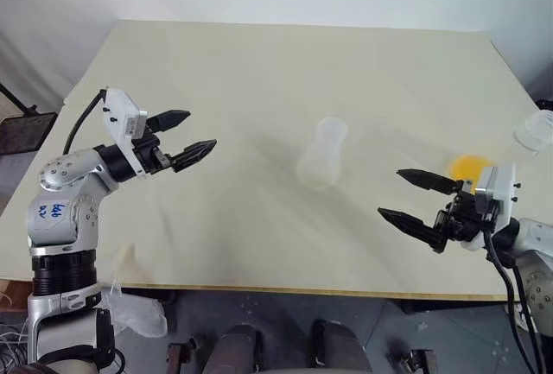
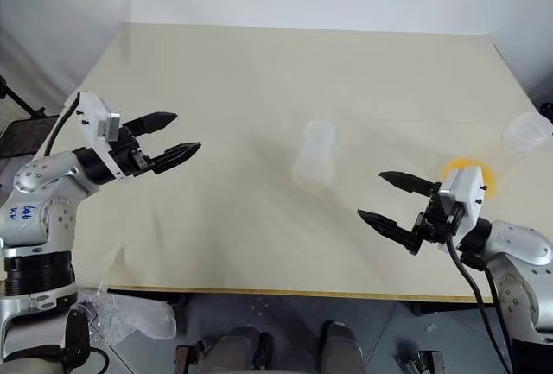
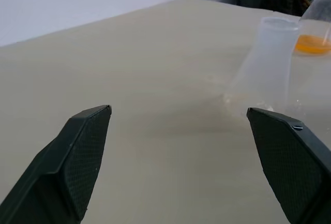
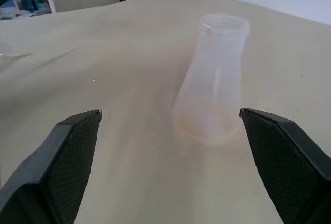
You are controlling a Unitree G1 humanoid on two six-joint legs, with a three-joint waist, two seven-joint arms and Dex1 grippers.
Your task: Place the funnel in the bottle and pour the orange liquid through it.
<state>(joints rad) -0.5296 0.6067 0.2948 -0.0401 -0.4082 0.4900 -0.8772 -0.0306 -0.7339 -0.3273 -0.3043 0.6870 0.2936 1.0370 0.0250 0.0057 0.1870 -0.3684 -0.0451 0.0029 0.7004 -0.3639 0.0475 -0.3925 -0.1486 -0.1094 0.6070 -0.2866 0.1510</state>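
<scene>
We see the bottle (image 1: pixel 323 153) upright on the table (image 1: pixel 259 72), centre frame. The orange liquid (image 1: pixel 469 167) lies right of it, near the edge. Our left gripper (image 1: pixel 186 137) sits left, our right gripper (image 1: pixel 406 194) lower right.

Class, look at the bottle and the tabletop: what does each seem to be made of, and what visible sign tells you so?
Bottle: likely translucent, frosted-looking plastic; the table shows dimly through its walls. Table: probably pale beige laminate or painted board with a matte finish; it looks smooth and gives only soft reflections.

Pale beige table (image 1: pixel 259 72), plain. Colourless translucent bottle (image 4: pixel 213 81) with faint orange tint at base. Bright orange liquid (image 3: pixel 312 44); black textured fingers (image 4: pixel 72 151).
</scene>
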